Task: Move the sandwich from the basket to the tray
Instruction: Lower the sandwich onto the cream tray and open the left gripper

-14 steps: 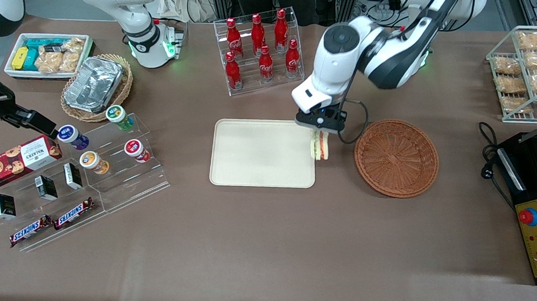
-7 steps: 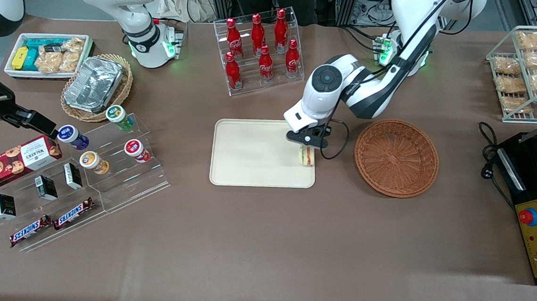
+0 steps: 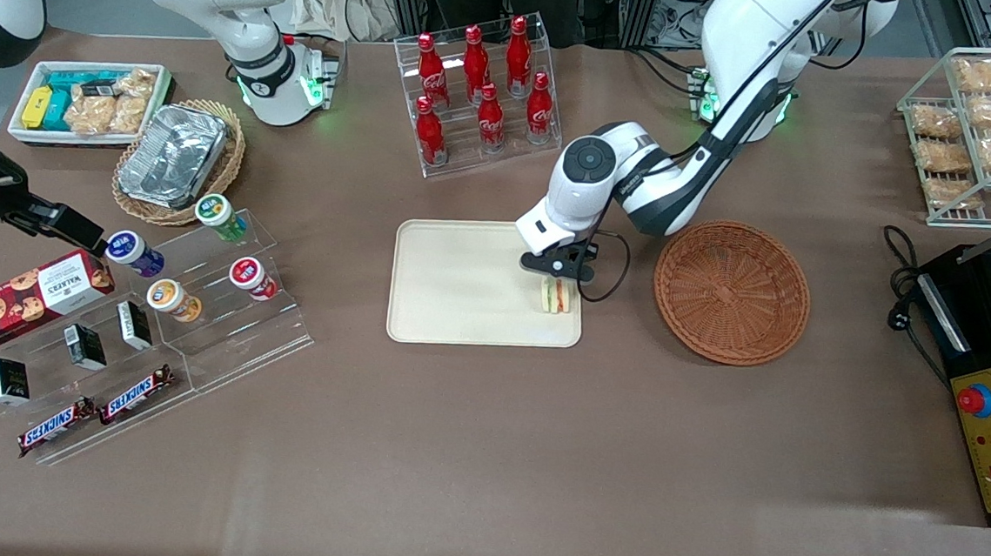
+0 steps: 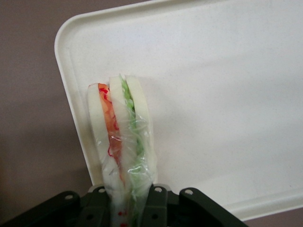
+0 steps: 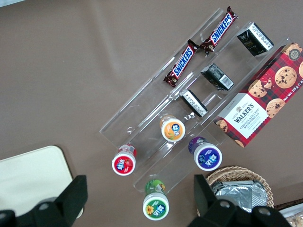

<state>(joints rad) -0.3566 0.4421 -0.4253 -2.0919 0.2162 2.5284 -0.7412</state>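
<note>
- The gripper [image 3: 558, 275] is over the tray [image 3: 460, 284], at the tray's end nearest the basket [image 3: 731, 292], clamped on the sandwich [image 3: 555, 296].
- The sandwich is held on edge just above the tray [image 4: 227, 94], near a corner; in the left wrist view the fingers [image 4: 154, 203] press the sandwich [image 4: 120, 137] from both sides.
- The basket sits on the table [image 3: 483, 452] beside the tray, toward the working arm's end, apart from it.
- A rack of bottles [image 3: 478, 89] stands farther from the front camera than the tray.
</note>
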